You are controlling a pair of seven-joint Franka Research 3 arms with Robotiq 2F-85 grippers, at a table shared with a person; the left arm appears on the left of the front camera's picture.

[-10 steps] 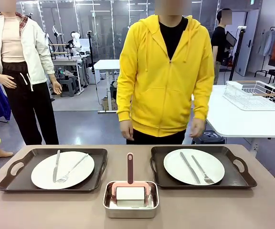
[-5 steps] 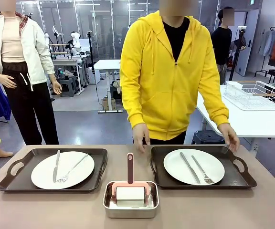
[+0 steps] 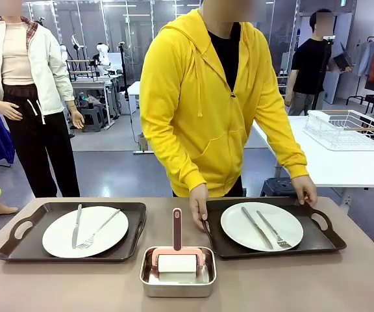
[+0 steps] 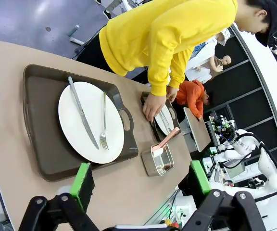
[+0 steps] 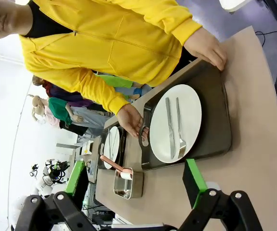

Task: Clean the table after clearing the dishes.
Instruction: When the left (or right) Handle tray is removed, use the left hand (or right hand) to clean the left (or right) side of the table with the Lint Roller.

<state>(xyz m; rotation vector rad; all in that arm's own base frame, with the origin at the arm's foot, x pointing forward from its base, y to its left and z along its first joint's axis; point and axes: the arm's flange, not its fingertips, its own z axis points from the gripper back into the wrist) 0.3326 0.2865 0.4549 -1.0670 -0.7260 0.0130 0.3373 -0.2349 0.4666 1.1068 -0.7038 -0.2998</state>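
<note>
On the taupe table (image 3: 304, 286) lie two dark trays. The left tray (image 3: 18, 244) carries a white plate (image 3: 57, 237) with a knife and fork. A person in a yellow hoodie grips the right tray (image 3: 317, 244) by its left handle and back right corner, hands (image 3: 199, 201) on either side; its plate (image 3: 239, 231) also holds a knife and fork. My left gripper (image 4: 141, 180) hangs open above the near edge, looking down on the left tray (image 4: 42, 130). In the same way my right gripper (image 5: 134, 183) stands open above the right tray (image 5: 218, 125). Nothing sits between either pair of fingers.
A small steel pan (image 3: 177, 286) with a pink-handled roller (image 3: 176, 227) stands at the table's front middle, between the trays. Behind on the right is a white table with a wire dish rack (image 3: 349, 130). Another person stands far back right.
The person has bent lower over the table and taken hold of the left handle and back right corner of the right tray, which has shifted slightly. Both grippers stay still and open.
</note>
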